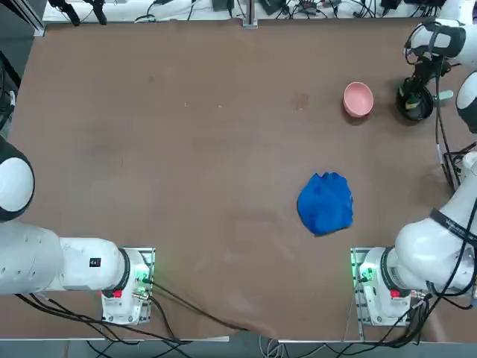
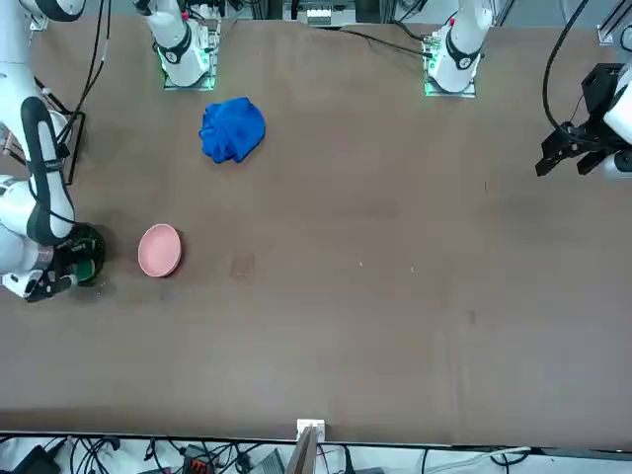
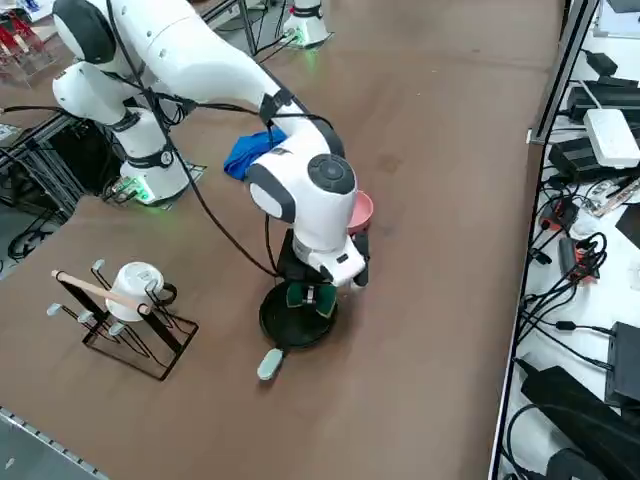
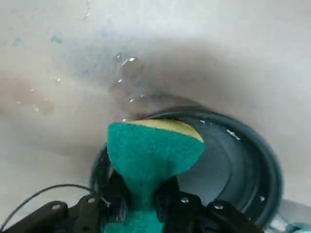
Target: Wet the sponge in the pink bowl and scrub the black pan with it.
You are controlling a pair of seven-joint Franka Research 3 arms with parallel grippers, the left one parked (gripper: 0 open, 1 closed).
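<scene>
Scrubbing step in hand: the right gripper (image 3: pixel 310 296), jaws clenched on the sponge (image 4: pixel 153 153), hangs over the black pan (image 3: pixel 296 320) beside the pink bowl (image 1: pixel 358 98) on the table (image 1: pixel 186 171); contact seems made; next, release the sponge.

We see most of the brown wooden desk (image 1: pixel 186 164) lying bare, so a hand could sweep freely across its middle and the robot's left half. On the right half a crumpled bright blue cloth (image 1: pixel 326 203) sits between the arm's base and the small round pale pink bowl (image 1: pixel 358 99). Just beside that bowl, toward the desk's right edge, the small round black pan (image 3: pixel 296 316) is occupied by our right tool (image 3: pixel 312 297), clamped on the green-and-yellow sponge (image 4: pixel 153 153). A black wire rack holding a white mug (image 3: pixel 128 305) stands near the pan's handle side.
</scene>
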